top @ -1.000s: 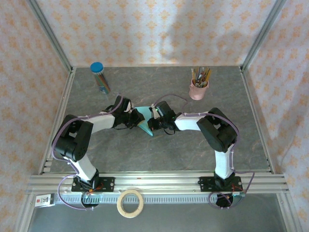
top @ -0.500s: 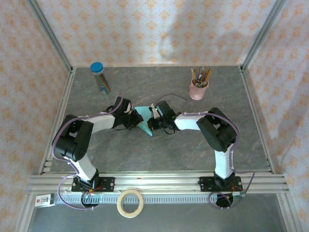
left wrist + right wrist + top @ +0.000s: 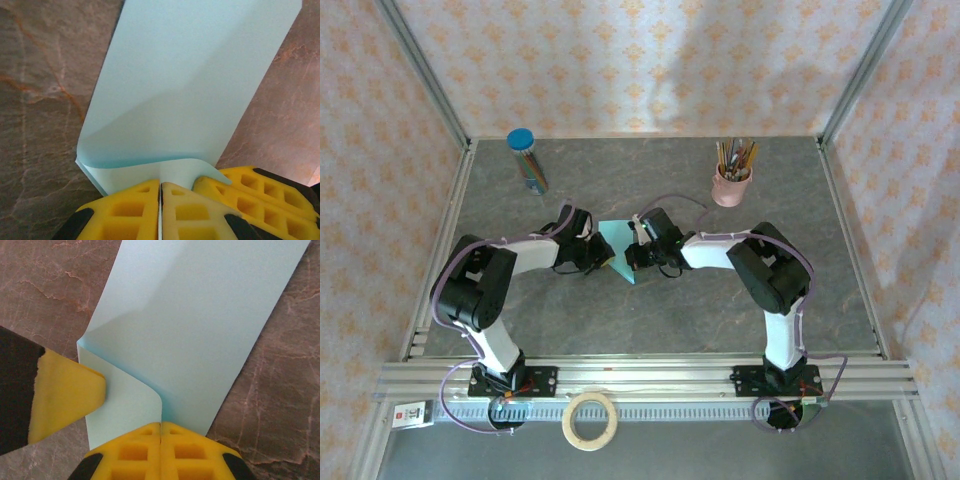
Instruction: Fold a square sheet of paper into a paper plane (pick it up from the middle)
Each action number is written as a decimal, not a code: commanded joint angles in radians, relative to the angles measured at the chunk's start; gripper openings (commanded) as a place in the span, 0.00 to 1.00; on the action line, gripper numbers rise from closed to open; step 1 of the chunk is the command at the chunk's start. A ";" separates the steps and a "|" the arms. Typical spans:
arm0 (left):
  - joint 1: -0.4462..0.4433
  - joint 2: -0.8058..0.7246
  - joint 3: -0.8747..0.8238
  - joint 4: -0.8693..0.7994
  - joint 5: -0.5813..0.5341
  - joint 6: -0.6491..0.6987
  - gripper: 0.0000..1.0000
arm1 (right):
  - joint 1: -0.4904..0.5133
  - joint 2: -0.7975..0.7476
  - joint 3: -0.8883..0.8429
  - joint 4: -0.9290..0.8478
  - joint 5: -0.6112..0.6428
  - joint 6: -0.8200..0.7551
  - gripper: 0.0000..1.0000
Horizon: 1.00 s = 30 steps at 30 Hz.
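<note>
The square sheet of paper [image 3: 616, 242] is light turquoise and lies mid-table with its near part folded up into a flap. My left gripper [image 3: 604, 256] comes at it from the left, my right gripper [image 3: 631, 256] from the right. In the left wrist view the sheet [image 3: 190, 85] stretches away, and the left gripper [image 3: 160, 187] has its yellow fingers shut on the flap's edge. In the right wrist view the right gripper [image 3: 160, 427] is shut on the curled flap of the sheet [image 3: 200, 330], with the left gripper's finger [image 3: 65, 392] pressed against the flap on the left.
A blue-capped tube of coloured pencils [image 3: 527, 160] stands at the back left. A pink cup of pencils [image 3: 732, 182] stands at the back right. A roll of tape [image 3: 591, 420] lies in front of the base rail. Patterned walls enclose the table.
The left gripper has shifted slightly left and lower while closing a little tighter. The sheet is held lower between the grippers. The right arm has barely moved.
</note>
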 commanded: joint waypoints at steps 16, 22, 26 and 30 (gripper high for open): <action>-0.003 0.041 -0.002 -0.037 -0.039 0.025 0.10 | -0.003 0.015 0.017 -0.067 0.004 0.004 0.05; -0.002 0.055 -0.009 -0.040 -0.041 0.028 0.10 | -0.011 -0.048 0.064 -0.096 0.020 0.081 0.21; -0.003 0.052 -0.007 -0.033 -0.038 0.025 0.10 | -0.016 -0.086 0.075 -0.130 0.048 0.123 0.38; -0.003 0.041 -0.003 -0.030 -0.035 0.023 0.10 | -0.016 -0.117 0.054 -0.138 0.055 0.155 0.52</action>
